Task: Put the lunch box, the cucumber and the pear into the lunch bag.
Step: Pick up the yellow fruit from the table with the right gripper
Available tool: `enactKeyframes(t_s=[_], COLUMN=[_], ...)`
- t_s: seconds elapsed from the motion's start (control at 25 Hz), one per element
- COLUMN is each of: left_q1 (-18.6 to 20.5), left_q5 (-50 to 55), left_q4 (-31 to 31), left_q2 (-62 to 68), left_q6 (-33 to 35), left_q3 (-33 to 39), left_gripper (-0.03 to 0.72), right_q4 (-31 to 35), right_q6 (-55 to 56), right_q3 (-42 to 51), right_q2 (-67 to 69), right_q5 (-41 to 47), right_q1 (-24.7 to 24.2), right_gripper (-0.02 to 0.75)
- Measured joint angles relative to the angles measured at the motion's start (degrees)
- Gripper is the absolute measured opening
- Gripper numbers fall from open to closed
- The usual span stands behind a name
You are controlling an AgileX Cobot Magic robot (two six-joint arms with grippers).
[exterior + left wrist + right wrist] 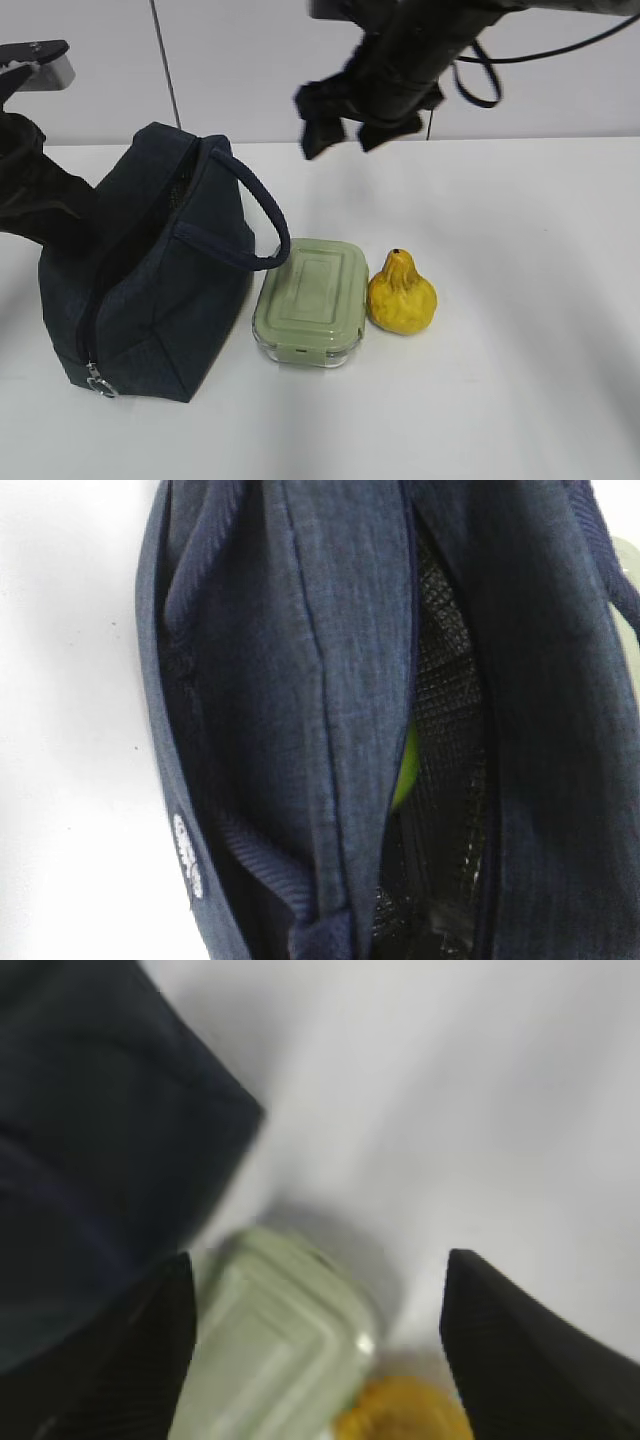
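Your right claw (346,130) hangs in the air above the tabletop (520,300), behind the lunch box (310,300), with its two dark fingers (520,1360) spread wide and nothing between them. In the right wrist view you look down through that gap at a corner of the lunch box and a bit of the pear, both blurred.

The lunch box lies flat on the tabletop with its pale green lid on, just beside the lunch bag (150,270) on the bag's right. The pear (401,293) stands upright just beside the box on its right side, stem tip up; you cannot tell whether they touch.

The lunch bag stands at the left, its top gaping open, one loop handle (255,215) drooping toward the lunch box and a metal ring pull (98,380) at its near lower corner.

Your left claw is visible at the left edge of the high view; its dark fingers are shut and reach down at the bag's open top. Its wrist camera looks straight into the bag's opening, where a sliver of bright green, likely the cucumber (406,770), lies against black mesh lining (450,750).

A small white label (188,856) is sewn on the bag's outer side; its writing is too small to read.
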Motion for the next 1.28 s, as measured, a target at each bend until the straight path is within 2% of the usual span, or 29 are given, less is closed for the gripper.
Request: enactKeyframes(t_s=[0.16,0.36,0.84,0.92,1.08,1.12,1.28], left_q1=[0.00,0.00,0.00,0.00,0.00,0.00,0.00], left_q5=[0.06,0.06,0.23,0.23,0.23,0.23,0.23], left_q4=[0.00,0.27,0.32,0.32,0.32,0.37,0.39], left_q2=[0.00,0.00,0.00,0.00,0.00,0.00,0.00], left_q6=[0.00,0.00,0.00,0.00,0.00,0.00,0.00], left_q3=[0.00,0.00,0.00,0.00,0.00,0.00,0.00], left_gripper=[0.004,0.004,0.004,0.004,0.004,0.004,0.004], right_q4=[-5.68,-6.93,-6.14,-5.59,-5.45,-5.55,-5.66], right_q6=[1.64,2.03,2.07,2.07,1.45,1.32,1.11], right_q3=[0.37,0.37,0.37,0.37,0.37,0.37,0.37], right_q2=[0.00,1.29,9.14,9.69,10.24,10.24,8.45], right_q5=[11.16,18.57,19.35,19.35,19.25,19.25,19.29], right_q1=[-2.72,-2.51,-2.46,-2.46,-1.98,-1.89,-1.89], right_gripper=[0.543,0.536,0.526,0.492,0.264,0.228,0.203])
